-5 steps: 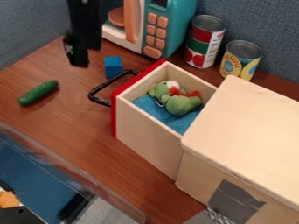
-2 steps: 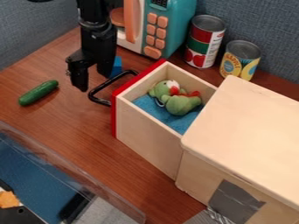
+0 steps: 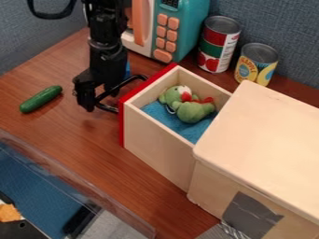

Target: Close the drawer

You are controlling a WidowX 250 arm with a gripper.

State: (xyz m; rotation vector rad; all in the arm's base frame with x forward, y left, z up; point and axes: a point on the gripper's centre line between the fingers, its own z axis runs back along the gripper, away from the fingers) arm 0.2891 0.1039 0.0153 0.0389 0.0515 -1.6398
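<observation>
I have my gripper (image 3: 101,101) at upper left, fingers spread, close by the black handle (image 3: 109,109) (touching or not, I can't tell); the open drawer (image 3: 154,145) sits just right of it, mid-frame

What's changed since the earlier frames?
The gripper has moved down and slightly right in the view, to the black handle; contact is unclear. No grasp or release is evident. The drawer is still open, with the green plush toy inside; the cucumber hasn't moved.
</observation>
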